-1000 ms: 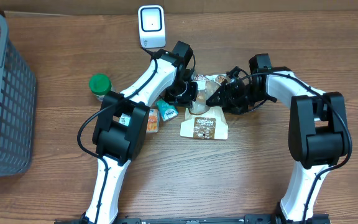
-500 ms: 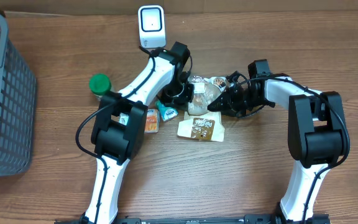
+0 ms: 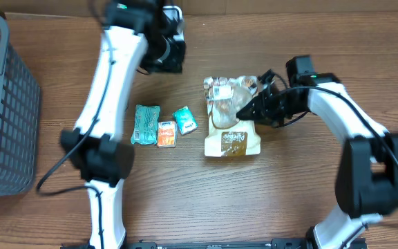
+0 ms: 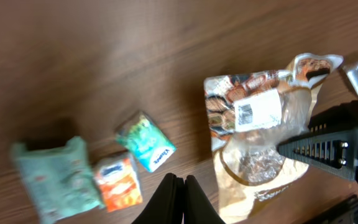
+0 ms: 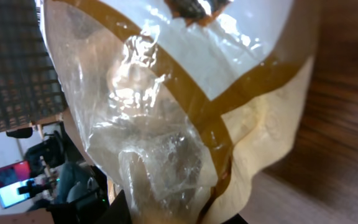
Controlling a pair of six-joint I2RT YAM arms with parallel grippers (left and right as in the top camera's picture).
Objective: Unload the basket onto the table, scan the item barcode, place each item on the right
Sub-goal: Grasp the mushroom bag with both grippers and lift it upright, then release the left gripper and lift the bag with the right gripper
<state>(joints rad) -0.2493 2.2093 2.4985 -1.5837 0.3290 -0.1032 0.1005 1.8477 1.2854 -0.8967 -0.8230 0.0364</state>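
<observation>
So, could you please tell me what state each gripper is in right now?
Left gripper: closed, holding nothing.
Right gripper: closed on the snack bag.

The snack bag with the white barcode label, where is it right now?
In the overhead view the snack bag hangs above the table right of centre, just right of the small teal packet, with the right gripper at its right edge.
</observation>
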